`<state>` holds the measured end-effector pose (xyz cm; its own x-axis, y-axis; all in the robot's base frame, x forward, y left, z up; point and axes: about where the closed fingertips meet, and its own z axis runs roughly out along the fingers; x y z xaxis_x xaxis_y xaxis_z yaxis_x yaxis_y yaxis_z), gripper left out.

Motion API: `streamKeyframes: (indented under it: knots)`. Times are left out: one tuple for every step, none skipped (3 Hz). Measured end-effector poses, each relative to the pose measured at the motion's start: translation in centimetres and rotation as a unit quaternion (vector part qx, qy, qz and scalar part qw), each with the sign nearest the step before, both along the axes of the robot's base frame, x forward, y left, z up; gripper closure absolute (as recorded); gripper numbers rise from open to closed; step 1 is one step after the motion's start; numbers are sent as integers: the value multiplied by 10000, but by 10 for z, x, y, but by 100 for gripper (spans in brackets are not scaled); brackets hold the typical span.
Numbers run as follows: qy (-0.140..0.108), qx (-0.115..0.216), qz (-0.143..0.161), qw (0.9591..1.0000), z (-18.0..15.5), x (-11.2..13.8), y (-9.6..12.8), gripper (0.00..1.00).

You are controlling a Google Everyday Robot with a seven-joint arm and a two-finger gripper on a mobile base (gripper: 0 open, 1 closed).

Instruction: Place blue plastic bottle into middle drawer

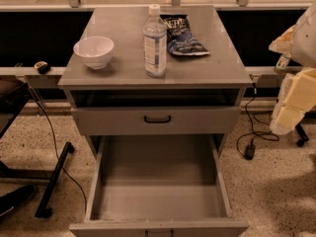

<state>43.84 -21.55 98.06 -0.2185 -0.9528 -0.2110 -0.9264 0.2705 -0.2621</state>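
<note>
We see the blue plastic bottle [155, 41] standing upright on the cabinet top [123, 73] in the upper centre of the frame, capped. A white bowl [94, 52] sits to its left and a dark snack bag [183, 36] lies behind it to the right. Below, the middle drawer [158, 181] is pulled open across the lower centre. The gripper [291, 107] hangs at the right edge, well apart from the bottle; it is wide open.
</note>
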Motion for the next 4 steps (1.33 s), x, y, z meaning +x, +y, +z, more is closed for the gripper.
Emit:
streamKeyframes:
  knots:
    - [0, 0, 0, 10000, 0, 0, 0, 0]
    - [-258, 415, 288, 9984, 5, 18, 18, 0]
    - [-710, 1071, 577, 9900, 19, 72, 54, 0]
    - [-1181, 1651, 761, 9762, 43, 129, 99, 0]
